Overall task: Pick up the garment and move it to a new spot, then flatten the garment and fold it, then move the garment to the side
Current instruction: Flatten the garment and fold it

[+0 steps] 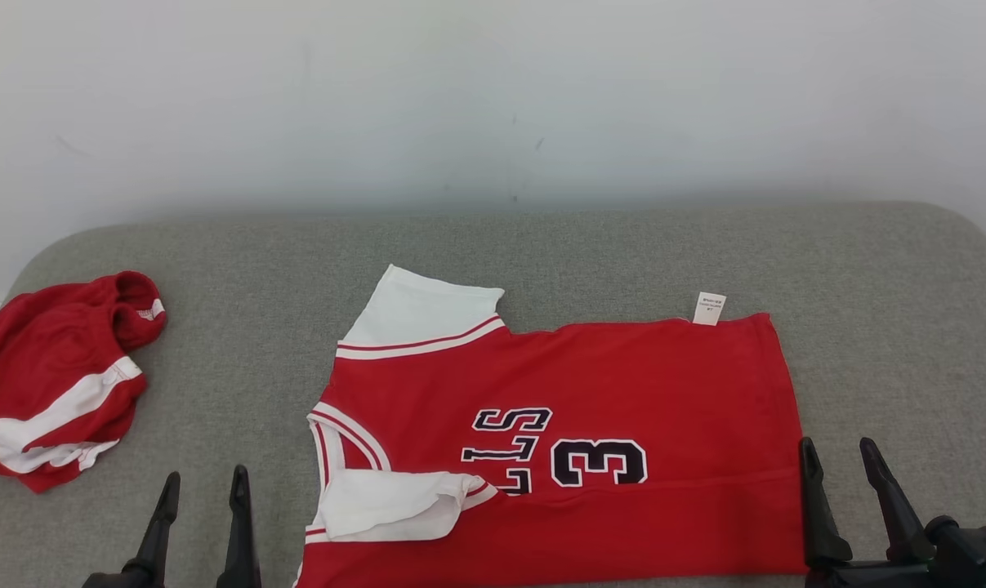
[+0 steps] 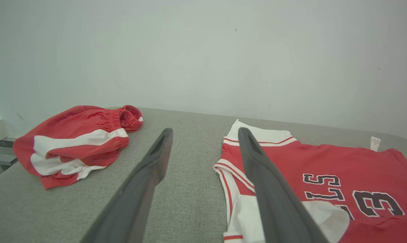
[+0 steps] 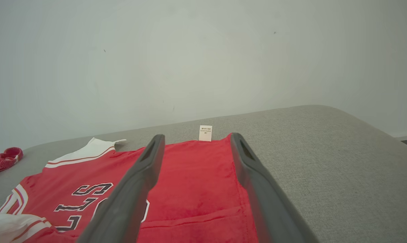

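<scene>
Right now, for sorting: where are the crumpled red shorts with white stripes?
Head view: the red shorts lie at the grey fabric surface's left edge, apart from the red jersey.

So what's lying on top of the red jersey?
On the jersey lies its own white sleeve, folded over the front and covering part of the black lettering. Whatever lies beneath the jersey is hidden.

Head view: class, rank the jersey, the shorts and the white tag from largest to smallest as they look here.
1. jersey, largest by far, even with its near edge cut off by the picture.
2. shorts, bunched up, so they look smaller than they would spread out.
3. tag, clearly smallest.
</scene>
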You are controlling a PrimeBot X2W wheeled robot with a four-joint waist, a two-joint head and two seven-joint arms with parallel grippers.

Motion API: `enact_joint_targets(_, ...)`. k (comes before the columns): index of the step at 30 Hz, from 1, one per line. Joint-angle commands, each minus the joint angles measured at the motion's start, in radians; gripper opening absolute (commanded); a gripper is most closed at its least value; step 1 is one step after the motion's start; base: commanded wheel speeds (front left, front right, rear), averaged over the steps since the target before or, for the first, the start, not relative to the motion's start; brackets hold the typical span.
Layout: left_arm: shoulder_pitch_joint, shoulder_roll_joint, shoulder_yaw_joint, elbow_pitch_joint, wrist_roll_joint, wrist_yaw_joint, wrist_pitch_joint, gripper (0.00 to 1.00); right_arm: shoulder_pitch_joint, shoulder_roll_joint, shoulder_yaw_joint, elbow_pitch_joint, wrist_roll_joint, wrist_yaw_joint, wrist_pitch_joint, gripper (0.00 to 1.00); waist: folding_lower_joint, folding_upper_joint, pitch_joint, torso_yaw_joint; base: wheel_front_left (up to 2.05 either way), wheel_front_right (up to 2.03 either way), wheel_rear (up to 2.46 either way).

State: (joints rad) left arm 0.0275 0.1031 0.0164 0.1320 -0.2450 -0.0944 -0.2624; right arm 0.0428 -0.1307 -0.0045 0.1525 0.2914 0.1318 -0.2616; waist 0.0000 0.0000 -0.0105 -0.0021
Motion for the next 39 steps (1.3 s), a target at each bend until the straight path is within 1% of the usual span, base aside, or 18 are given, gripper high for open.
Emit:
enact_joint_targets(1,0.014,-0.005,0.007,0.000,0.010,-0.003,-0.003,1.00,0.009,0.001,0.000,-0.004,-0.009,-0.002,-0.004,1.00,0.0000,0.0000,0.000,0.001,0.00,0.00,0.00)
enact_joint_targets(6,0.005,-0.006,0.012,0.013,0.020,-0.010,-0.003,1.00,0.003,-0.002,0.000,0.004,0.005,-0.002,-0.004,1.00,0.0000,0.0000,0.005,-0.004,0.00,0.00,0.00)
enact_joint_targets(8,-0.015,0.006,0.003,0.026,0.028,-0.016,-0.003,1.00,-0.014,-0.005,-0.002,0.015,0.025,-0.002,-0.004,1.00,0.0000,0.0000,0.010,-0.007,0.00,0.00,0.00)
enact_joint_targets(9,-0.029,0.012,0.001,0.034,0.029,-0.018,-0.003,1.00,-0.023,-0.017,0.000,0.023,0.023,-0.002,-0.004,1.00,0.0000,0.0000,0.014,-0.009,0.00,0.00,0.00)
enact_joint_targets(12,-0.084,0.043,-0.006,0.057,0.027,-0.026,-0.003,1.00,-0.054,-0.028,0.001,0.045,0.038,-0.002,-0.004,1.00,0.0000,0.0000,0.034,-0.018,0.00,0.00,0.00)
enact_joint_targets(14,-0.125,0.061,-0.019,0.072,0.022,-0.029,-0.003,1.00,-0.086,-0.023,-0.015,0.060,0.066,-0.002,-0.003,1.00,0.0000,0.0000,0.052,-0.024,0.00,0.00,0.00)
enact_joint_targets(19,-0.274,0.113,-0.054,0.111,0.002,-0.035,0.016,1.00,-0.190,-0.065,-0.016,0.105,0.058,-0.002,0.019,1.00,0.0000,0.0000,0.126,-0.039,0.00,0.00,0.00)
enact_joint_targets(20,-0.345,0.133,-0.073,0.127,-0.012,-0.037,0.031,1.00,-0.244,-0.086,-0.012,0.128,0.054,-0.002,0.028,1.00,0.0000,0.0000,0.165,-0.046,0.00,0.00,0.00)
enact_joint_targets(21,-0.380,0.147,-0.083,0.137,-0.018,-0.038,0.044,1.00,-0.272,-0.091,-0.008,0.141,0.054,-0.002,0.036,1.00,0.0000,0.0000,0.187,-0.051,0.00,0.00,0.00)
enact_joint_targets(24,-0.489,0.173,-0.119,0.164,-0.047,-0.035,0.079,1.00,-0.365,-0.113,0.004,0.182,0.046,-0.002,0.052,1.00,0.0000,0.0000,0.255,-0.065,0.00,0.00,0.00)
enact_joint_targets(27,-0.600,0.220,-0.155,0.194,-0.089,-0.035,0.119,1.00,-0.465,-0.125,0.031,0.232,0.037,-0.002,0.079,1.00,0.0000,0.0000,0.325,-0.084,0.00,0.00,0.00)
enact_joint_targets(31,-0.736,0.284,-0.235,0.253,-0.146,-0.035,0.173,1.00,-0.604,-0.144,0.070,0.317,0.046,-0.002,0.115,1.00,0.0000,0.0000,0.403,-0.107,0.00,0.00,0.00)
enact_joint_targets(36,-0.882,0.350,-0.339,0.334,-0.226,-0.035,0.232,1.00,-0.746,-0.156,0.134,0.427,0.056,-0.002,0.141,1.00,0.0000,0.0000,0.469,-0.132,0.00,0.00,0.00)
enact_joint_targets(39,-0.954,0.377,-0.399,0.383,-0.279,-0.035,0.261,1.00,-0.816,-0.151,0.174,0.485,0.072,-0.002,0.170,1.00,0.0000,0.0000,0.491,-0.146,0.00,0.00,0.00)
